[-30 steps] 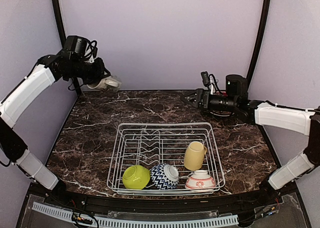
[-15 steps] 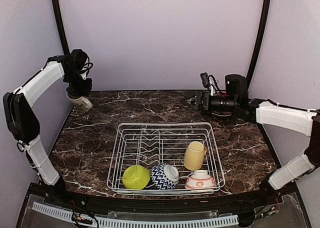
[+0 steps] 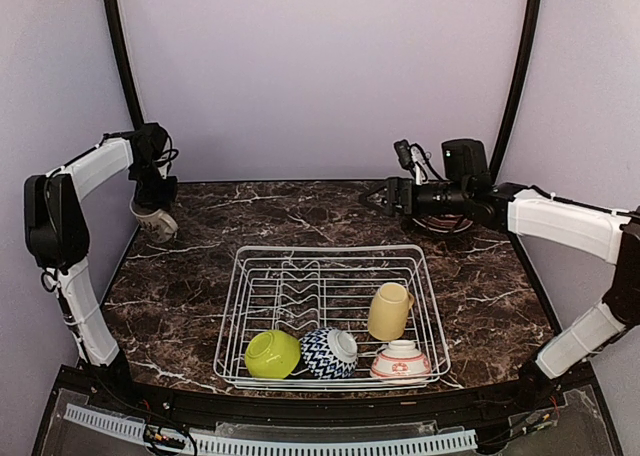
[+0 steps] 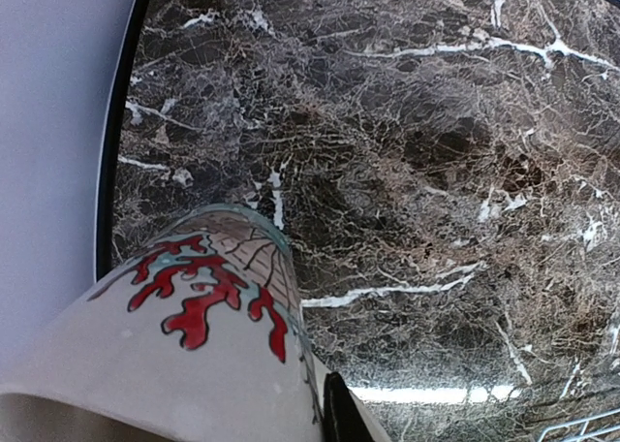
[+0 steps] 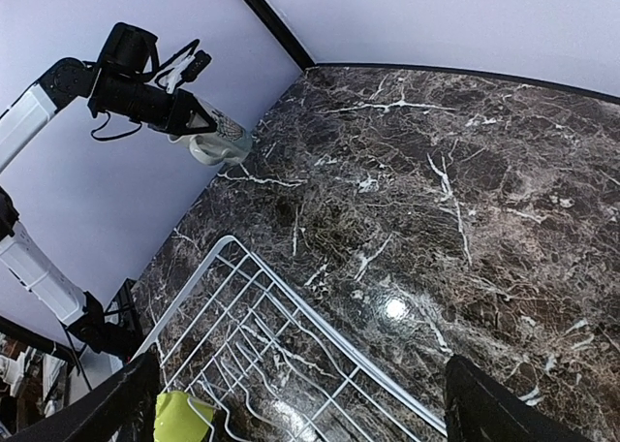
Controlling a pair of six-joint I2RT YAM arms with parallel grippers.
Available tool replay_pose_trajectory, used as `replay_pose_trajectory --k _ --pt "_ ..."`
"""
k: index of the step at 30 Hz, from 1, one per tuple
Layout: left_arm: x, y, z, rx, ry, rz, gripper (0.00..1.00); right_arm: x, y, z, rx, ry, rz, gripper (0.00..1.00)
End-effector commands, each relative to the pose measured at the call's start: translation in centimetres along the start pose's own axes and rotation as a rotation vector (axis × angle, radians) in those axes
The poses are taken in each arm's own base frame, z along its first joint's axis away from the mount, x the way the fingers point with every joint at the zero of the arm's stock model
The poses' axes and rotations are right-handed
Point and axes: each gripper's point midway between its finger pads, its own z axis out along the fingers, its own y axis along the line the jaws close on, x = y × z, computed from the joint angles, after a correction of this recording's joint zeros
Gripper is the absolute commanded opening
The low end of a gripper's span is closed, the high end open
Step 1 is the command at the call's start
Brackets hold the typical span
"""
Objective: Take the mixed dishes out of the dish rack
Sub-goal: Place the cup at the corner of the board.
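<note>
My left gripper point(image 3: 152, 214) is shut on a cream mug point(image 3: 158, 224) with a red and teal pattern, held low over the table's back left corner. I cannot tell if it touches the table. In the left wrist view the mug point(image 4: 184, 355) fills the lower left, with one dark finger point(image 4: 341, 415) beside it. The white wire dish rack point(image 3: 243, 276) holds a lime bowl point(image 3: 272, 354), a navy-zigzag bowl point(image 3: 328, 352), a pink-white bowl point(image 3: 401, 360) and a yellow mug point(image 3: 389, 311). My right gripper point(image 3: 375, 198) is open and empty above the back right of the table.
The right wrist view shows the rack's far corner point(image 5: 228, 243), the lime bowl point(image 5: 179, 415) and the left gripper with the mug point(image 5: 218, 143). A dark round thing point(image 3: 440, 222) lies under the right arm; I cannot tell what it is. Purple walls close in the table.
The left arm has swung the cream mug left and down toward the back left corner. The right gripper has barely moved.
</note>
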Motion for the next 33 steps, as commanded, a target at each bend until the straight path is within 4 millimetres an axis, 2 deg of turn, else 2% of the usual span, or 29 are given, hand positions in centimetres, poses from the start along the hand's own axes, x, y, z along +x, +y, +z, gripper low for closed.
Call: replay_pose_trajectory --k 1,11,16,18,26,30,33 --pt "-0.8 0.1 0.4 0.036 -0.055 0.003 0.01 -0.5 -0.1 0.8 0.023 0.003 -0.005 0.99" --pt "1.0 -0.3 3.3 0.045 0.030 -0.004 0.01 -1.3 0.7 3.1 0.006 0.025 -0.039 0.99" --pt "1.8 -1.1 3.8 0.087 0.064 0.008 0.02 -1.1 1.2 3.1 0.028 0.042 -0.074 0.99" --pt "1.9 -1.3 3.7 0.100 0.069 0.008 0.07 -0.9 1.4 2.8 0.042 0.046 -0.092 0.99" --pt "1.6 -1.3 2.2 0.113 0.021 0.019 0.41 0.6 1.3 2.6 0.094 0.094 -0.138 0.99" --pt "1.2 -1.4 0.4 0.115 -0.035 0.026 0.54 1.4 0.3 2.8 0.179 0.143 -0.144 0.99" --pt "1.0 -1.4 -1.7 0.119 -0.099 0.033 0.60 2.0 0.0 2.5 0.226 0.177 -0.157 0.99"
